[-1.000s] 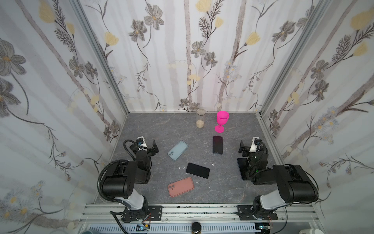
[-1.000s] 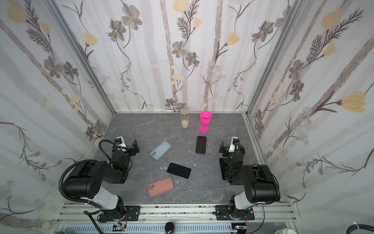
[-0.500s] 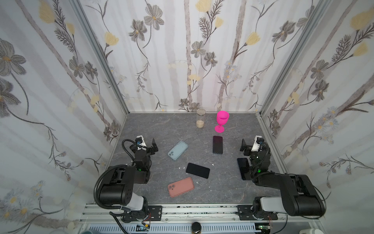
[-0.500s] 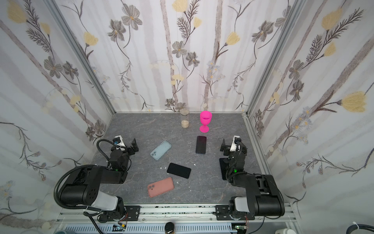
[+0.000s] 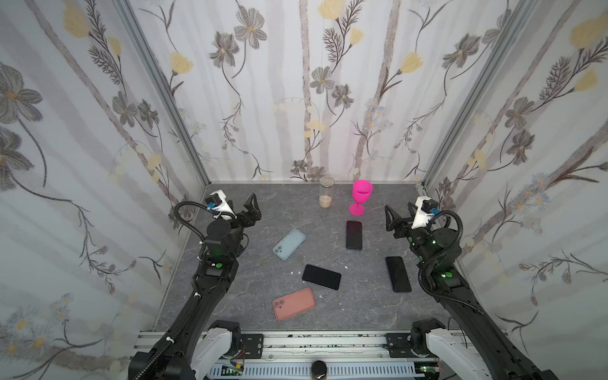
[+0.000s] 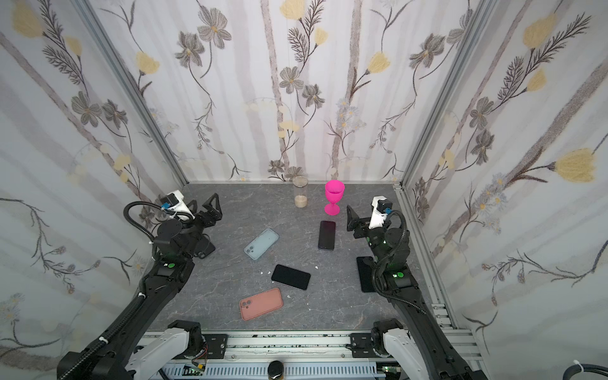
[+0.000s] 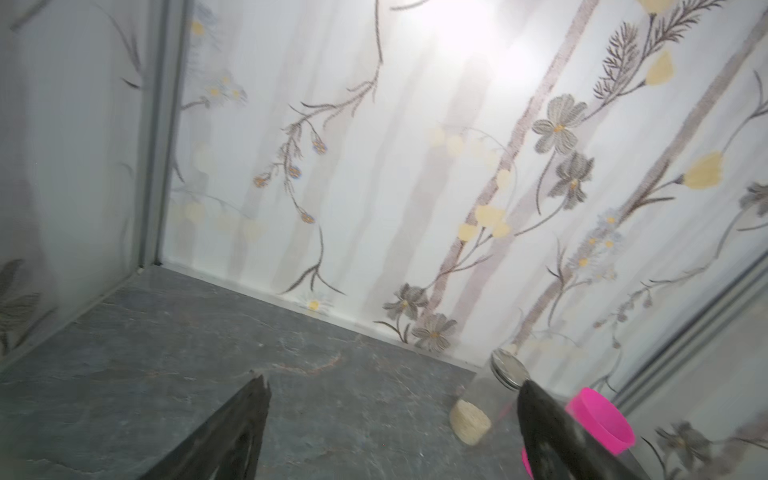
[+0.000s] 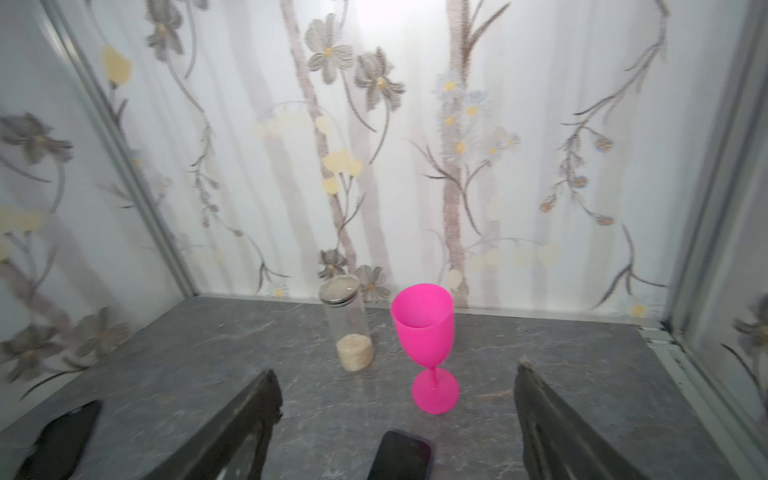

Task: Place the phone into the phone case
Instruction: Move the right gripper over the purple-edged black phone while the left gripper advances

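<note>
The left gripper (image 7: 392,384) and the right gripper (image 8: 397,370) are both hanging above the table (image 5: 362,306) with jaws spread wide, gripping nothing. Four dark phones are lying flat and apart: the far phone (image 5: 354,235) just in front of the right gripper, the middle phone (image 5: 321,277) at the centre, the right phone (image 5: 398,274) beside the right arm, and the fourth by the left arm. The blue case (image 5: 289,243) is lying left of centre and the salmon case (image 5: 293,303) near the front. Both seem to be lying back-up, so one is probably needing a flip before any phone goes in.

The phones are sitting thin against the table, so the fingers are risking a slip or a scrape. The pink goblet (image 5: 361,197) is standing just beyond the far phone, with the jar (image 5: 326,196) beside it, and an overshooting reach is threatening to tip them. Choosing a phone that is not matching the case is another hazard.

No brand, label or writing is showing legibly, and the screens are showing black.
</note>
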Robot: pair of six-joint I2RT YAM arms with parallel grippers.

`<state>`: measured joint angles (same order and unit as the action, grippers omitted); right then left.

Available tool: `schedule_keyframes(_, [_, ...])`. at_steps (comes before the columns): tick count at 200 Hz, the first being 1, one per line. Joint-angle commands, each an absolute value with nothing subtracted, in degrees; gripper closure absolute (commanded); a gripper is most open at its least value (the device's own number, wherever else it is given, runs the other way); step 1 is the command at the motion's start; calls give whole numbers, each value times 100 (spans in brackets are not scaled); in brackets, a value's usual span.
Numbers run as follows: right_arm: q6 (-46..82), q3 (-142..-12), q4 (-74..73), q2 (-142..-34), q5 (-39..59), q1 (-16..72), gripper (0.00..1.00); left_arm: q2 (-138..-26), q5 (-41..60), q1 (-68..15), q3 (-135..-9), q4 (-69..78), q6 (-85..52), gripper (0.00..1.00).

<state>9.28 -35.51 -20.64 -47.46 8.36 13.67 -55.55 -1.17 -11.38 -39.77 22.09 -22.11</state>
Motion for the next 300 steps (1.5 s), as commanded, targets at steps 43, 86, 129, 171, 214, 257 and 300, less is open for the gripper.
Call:
schedule_keyframes(43, [-687,-4186,-245,-5060,2637,3095,13,-5832,2133,-2081,-5077,-618,-1815,8])
schedule_keyframes(86, [-1971,-3833,194,-5651,2226,4223,11,-5674,1796,-2208,-4416,-554,-1233,8])
schedule_keyframes(129, [-2449,-4046,928,-6374,1137,5039,10,-5445,1419,-2212,-4060,-658,-600,5])
schedule_keyframes(171, [-2942,-4121,1173,-6813,627,5403,6,-5093,1371,-2210,-3716,-503,-300,3])
schedule_keyframes(214, [-3024,-4181,1143,-7297,492,5423,4,-5101,1260,-2208,-3601,-551,-259,3])
schedule_keyframes(257, [-2777,-4585,1172,-8112,252,5413,4,-5260,1223,-2206,-3603,-711,-216,3])
schedule_keyframes(300, [-2570,-4843,1208,-8709,270,5295,2,-5275,1203,-2208,-3604,-732,-225,3])
